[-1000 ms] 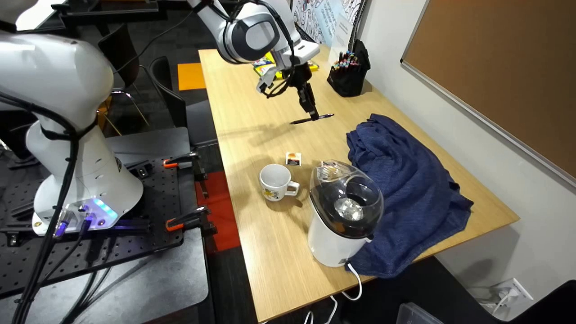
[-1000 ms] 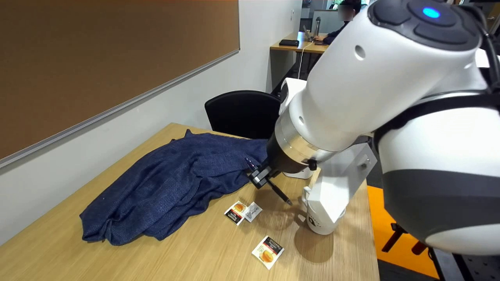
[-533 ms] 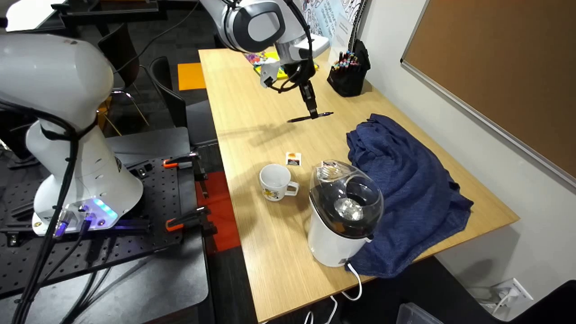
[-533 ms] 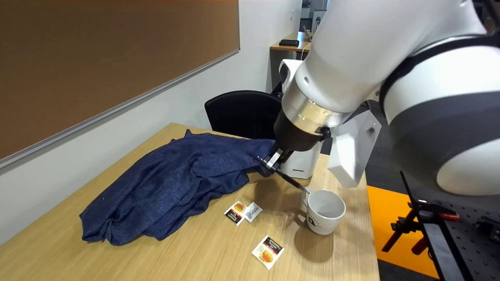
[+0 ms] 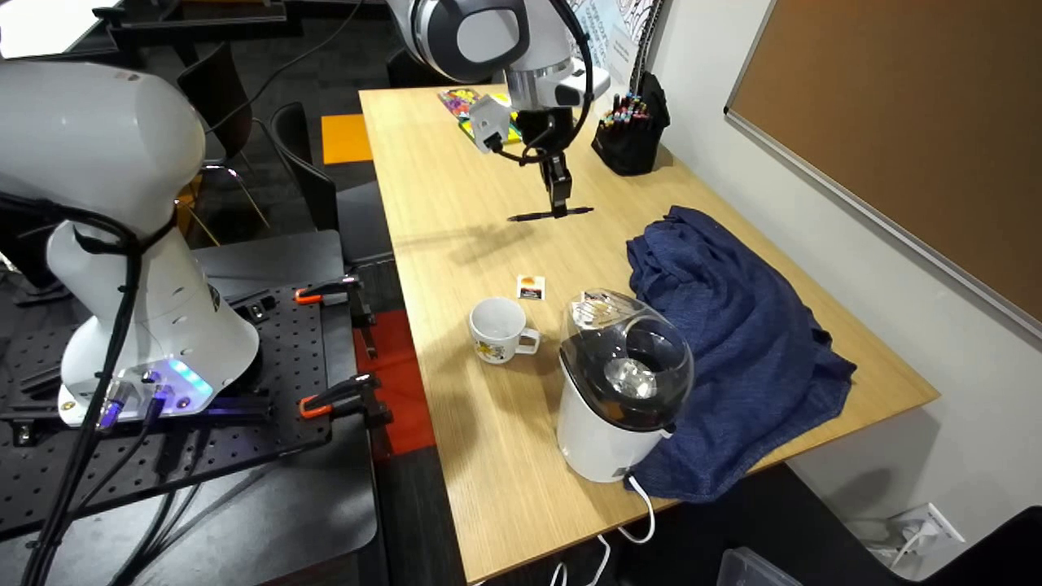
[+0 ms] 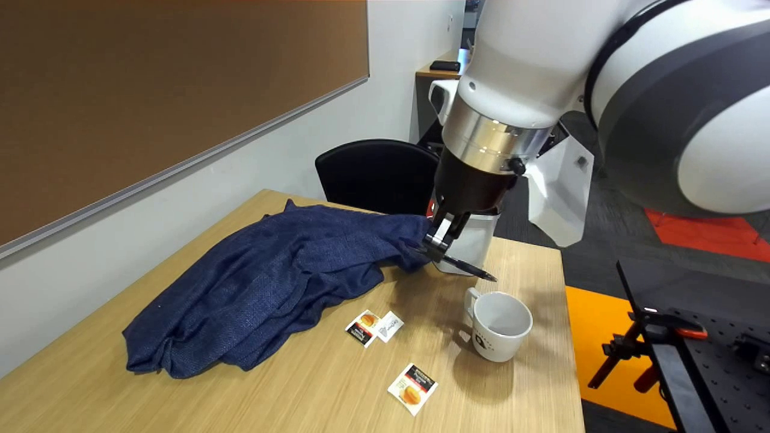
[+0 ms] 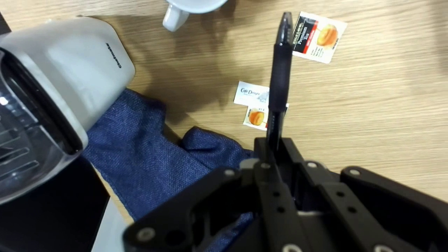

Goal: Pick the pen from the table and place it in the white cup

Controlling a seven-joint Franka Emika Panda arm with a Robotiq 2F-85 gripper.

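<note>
Pale wood grain runs across the table [image 5: 456,179], with coarse-woven navy cloth [image 5: 733,350] heaped by the long edge nearest the wall [image 5: 814,232]. Compared with a second ago, the gripper [image 5: 559,208] hangs more upright and nearer the opposite long edge, jaws closed round the slim, dark pen [image 7: 280,77], which now lies flatter in the air and probably needs tipping steeper before release; the smooth, round-sided white cup [image 6: 498,344] stands upright near that edge.

Pen [image 6: 468,268] (thin, dark) in the pincer [image 6: 434,249], aloft
</note>
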